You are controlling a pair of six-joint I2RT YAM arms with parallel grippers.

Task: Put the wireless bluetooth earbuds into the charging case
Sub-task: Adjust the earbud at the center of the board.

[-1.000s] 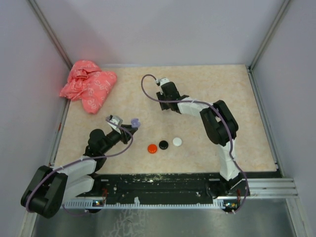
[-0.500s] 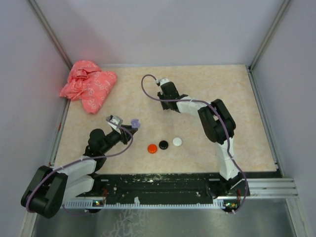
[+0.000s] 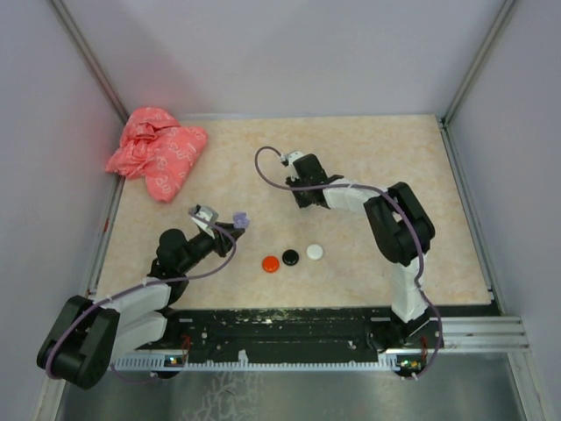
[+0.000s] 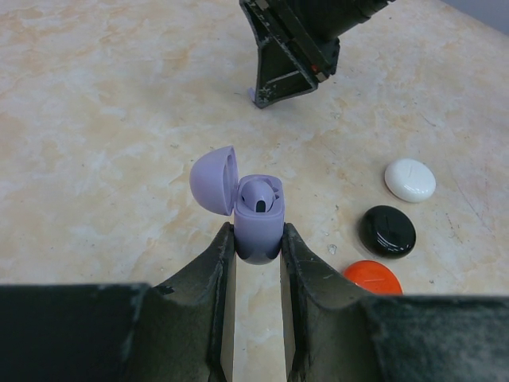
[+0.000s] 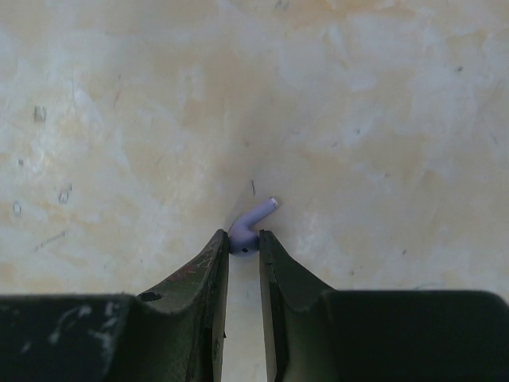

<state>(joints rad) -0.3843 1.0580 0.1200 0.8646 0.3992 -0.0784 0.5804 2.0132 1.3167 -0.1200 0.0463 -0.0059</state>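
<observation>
Beige table, crumpled pink bag in the far-left corner. Left gripper clamps the lilac charging case, lid open, seated earbud inside. Right gripper, low at mid-table, is pinched nearly closed on the loose lilac earbud, stem poking out. White disc, black disc and orange-red disc sit in a row near the case.

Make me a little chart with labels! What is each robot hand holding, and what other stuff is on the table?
Left gripper: shut on the lilac case, lid open
Inside case: one lilac earbud, seated
Right gripper: shut on a second earbud, also lilac, low over the table
Round things: white disc, black disc, orange-red disc, in a row
Far left corner: crumpled pink bag
</observation>
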